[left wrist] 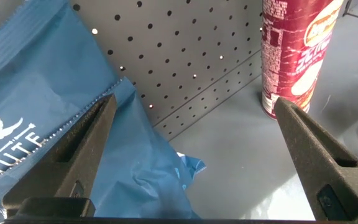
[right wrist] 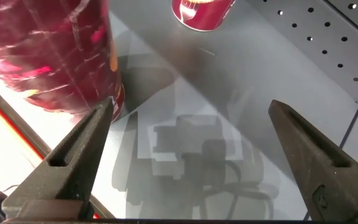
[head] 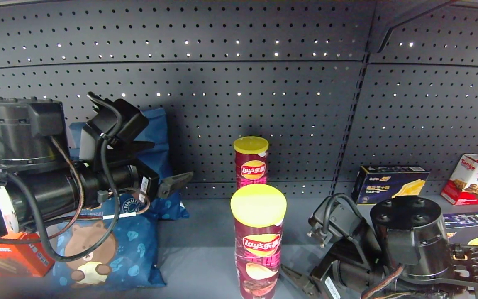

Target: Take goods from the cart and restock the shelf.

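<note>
- Head view: a tall maroon cardboard crisp can with a yellow plastic lid (head: 258, 245) stands upright at the front of the grey metal shelf deck (head: 206, 249). Its long axis is vertical.
- A second, matching maroon can (head: 251, 164) stands straight behind it at 12 o'clock, close to the dark perforated back panel (head: 264, 91).
- The right gripper (right wrist: 191, 106) sits low on the deck at about 4 o'clock from the front can, so the can lies at roughly 10 o'clock from the gripper and just beside it.
- In the right wrist view the jaws are spread wide, with only bare deck between them. The front can is outside the gap, hard by one finger. I cannot tell whether the two touch.
- The left gripper (left wrist: 194, 102) hangs higher, at about 9 o'clock from the rear can and well apart from both cans, so the right arm is plainly the nearer one.
- The left jaws are also wide apart and hold nothing. One finger lies against, or just in front of, the crinkled blue foil snack bags (head: 110, 249) propped at that end of the shelf.
- My guess is the front can is already set down. Any regrasp would have the right arm swing its open jaws sideways around the upright body.
</note>
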`<state>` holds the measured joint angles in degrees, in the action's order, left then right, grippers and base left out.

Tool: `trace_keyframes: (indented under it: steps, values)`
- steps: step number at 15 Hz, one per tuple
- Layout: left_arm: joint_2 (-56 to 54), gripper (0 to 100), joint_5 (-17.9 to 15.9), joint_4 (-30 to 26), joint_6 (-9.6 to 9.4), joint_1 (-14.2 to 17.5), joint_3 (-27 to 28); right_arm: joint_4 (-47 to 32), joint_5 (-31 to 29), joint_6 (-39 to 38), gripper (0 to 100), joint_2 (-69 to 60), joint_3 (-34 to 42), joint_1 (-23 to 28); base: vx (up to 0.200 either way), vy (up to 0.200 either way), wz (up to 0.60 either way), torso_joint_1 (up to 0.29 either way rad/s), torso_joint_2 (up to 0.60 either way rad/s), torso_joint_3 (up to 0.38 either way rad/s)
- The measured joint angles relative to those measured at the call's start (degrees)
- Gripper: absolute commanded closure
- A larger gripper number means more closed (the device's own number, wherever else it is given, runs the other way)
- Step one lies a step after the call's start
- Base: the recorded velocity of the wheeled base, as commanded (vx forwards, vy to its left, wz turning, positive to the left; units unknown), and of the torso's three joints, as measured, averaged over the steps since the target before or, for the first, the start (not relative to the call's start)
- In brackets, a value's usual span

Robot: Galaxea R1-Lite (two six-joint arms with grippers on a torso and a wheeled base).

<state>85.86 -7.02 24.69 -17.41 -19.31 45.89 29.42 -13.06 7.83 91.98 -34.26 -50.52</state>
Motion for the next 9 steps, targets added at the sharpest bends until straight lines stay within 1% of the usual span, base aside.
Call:
trace_keyframes:
  steps: [9]
  values:
    - [-0.13,0,0.0,0.09,0.0,0.0,-0.33,0.06,-0.05,0.05,0,0.85,-0.52,-0.41,0.0,0.0,0.0,0.0,0.0,0.0]
